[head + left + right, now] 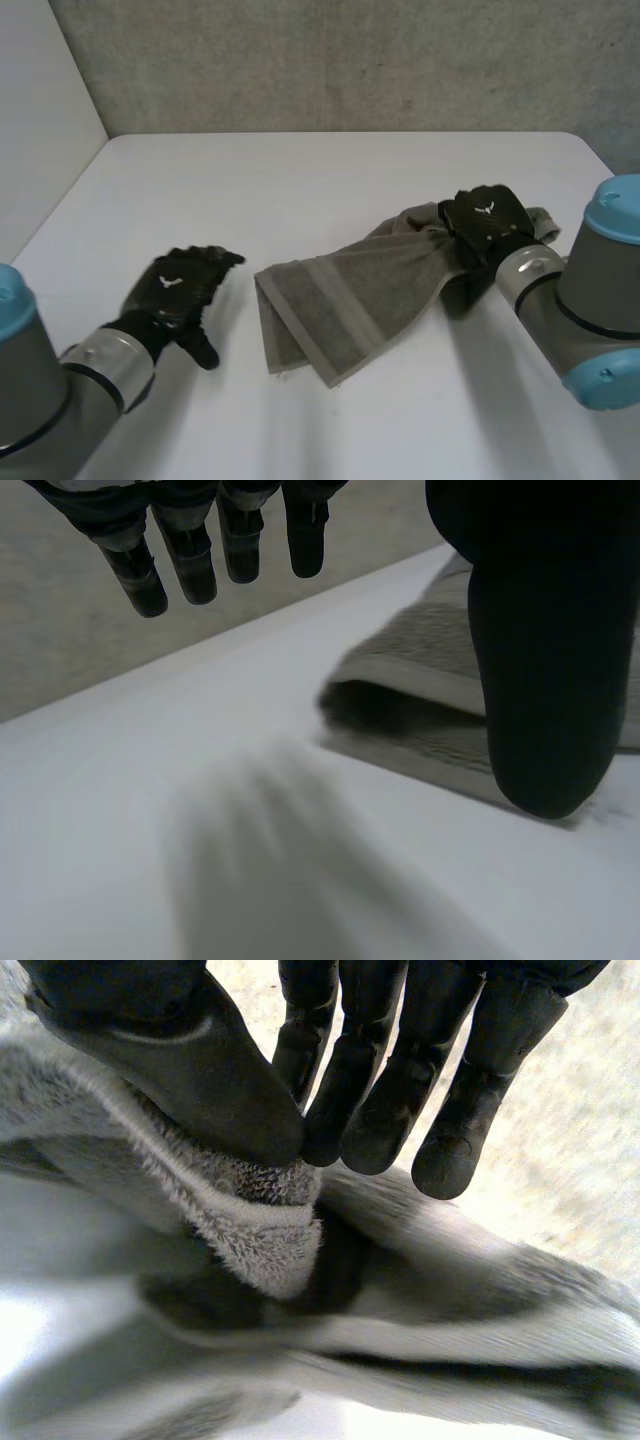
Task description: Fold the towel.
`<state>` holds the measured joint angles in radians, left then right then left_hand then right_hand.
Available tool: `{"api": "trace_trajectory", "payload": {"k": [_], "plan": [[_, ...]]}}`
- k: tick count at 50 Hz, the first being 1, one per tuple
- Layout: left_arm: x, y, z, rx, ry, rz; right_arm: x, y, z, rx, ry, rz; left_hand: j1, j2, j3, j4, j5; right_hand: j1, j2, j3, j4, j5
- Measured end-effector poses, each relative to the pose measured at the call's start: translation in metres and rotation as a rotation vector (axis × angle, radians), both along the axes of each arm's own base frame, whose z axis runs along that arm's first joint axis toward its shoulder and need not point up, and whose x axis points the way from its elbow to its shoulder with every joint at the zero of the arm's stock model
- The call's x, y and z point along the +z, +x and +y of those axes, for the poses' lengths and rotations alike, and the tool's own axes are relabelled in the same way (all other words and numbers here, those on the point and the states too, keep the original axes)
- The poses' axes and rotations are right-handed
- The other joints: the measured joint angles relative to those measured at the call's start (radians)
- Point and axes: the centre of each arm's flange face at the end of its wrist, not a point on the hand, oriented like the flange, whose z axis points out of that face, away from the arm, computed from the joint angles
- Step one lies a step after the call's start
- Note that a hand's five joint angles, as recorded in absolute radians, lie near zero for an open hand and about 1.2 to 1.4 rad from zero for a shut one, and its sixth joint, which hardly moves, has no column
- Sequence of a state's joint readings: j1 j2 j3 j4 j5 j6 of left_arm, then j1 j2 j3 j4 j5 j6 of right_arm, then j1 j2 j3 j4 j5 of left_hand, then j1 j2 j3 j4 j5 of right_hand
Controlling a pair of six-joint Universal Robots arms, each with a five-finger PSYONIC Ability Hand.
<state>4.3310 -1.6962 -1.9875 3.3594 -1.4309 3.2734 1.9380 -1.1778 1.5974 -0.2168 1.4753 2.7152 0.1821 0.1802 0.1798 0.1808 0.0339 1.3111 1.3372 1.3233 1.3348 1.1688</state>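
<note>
pinching one end of the grey towel (345,300) between thumb and fingers: right hand (487,225). towel lies bunched on the white table (300,190). left hand (180,285) beside it, fingers straight, holding nothing.

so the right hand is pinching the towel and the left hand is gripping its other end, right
Not the left. The right hand does pinch the towel, but the left hand is open beside its other end, holding nothing, as the left wrist view shows.
</note>
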Motion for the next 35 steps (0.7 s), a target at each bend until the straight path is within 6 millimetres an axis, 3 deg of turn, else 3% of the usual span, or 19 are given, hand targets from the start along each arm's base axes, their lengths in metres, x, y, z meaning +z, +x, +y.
{"api": "trace_trajectory", "payload": {"k": [8, 16, 23, 29, 35], "plan": [[-0.011, -0.027, 0.009, -0.107, -0.013, 0.017, -0.006, -0.003, 0.016, 0.084, 0.166, -0.08, 0.0, -0.001, -0.001, -0.001, 0.0, 0.0, 0.005, 0.006, 0.0, 0.0], [0.0, -0.05, 0.017, -0.17, -0.049, 0.092, 0.015, 0.007, 0.028, 0.135, 0.168, -0.145, 0.0, -0.001, -0.001, -0.001, 0.0, 0.0, 0.005, 0.006, 0.0, 0.0], [0.013, -0.064, 0.013, -0.155, -0.003, 0.24, 0.033, 0.035, 0.05, 0.201, 0.261, -0.345, 0.0, -0.001, -0.001, -0.001, 0.0, 0.0, 0.005, 0.006, 0.0, 0.0], [0.015, -0.067, 0.006, -0.114, 0.063, 0.337, 0.021, 0.065, 0.068, 0.293, 0.418, -0.443, 0.0, -0.001, -0.001, -0.001, 0.0, 0.0, 0.005, 0.006, 0.0, 0.0], [0.013, -0.061, 0.0, -0.069, 0.115, 0.372, 0.01, 0.09, 0.071, 0.343, 0.489, -0.48, 0.0, -0.001, -0.001, -0.001, 0.0, 0.0, 0.005, 0.006, 0.0, 0.0]]}}
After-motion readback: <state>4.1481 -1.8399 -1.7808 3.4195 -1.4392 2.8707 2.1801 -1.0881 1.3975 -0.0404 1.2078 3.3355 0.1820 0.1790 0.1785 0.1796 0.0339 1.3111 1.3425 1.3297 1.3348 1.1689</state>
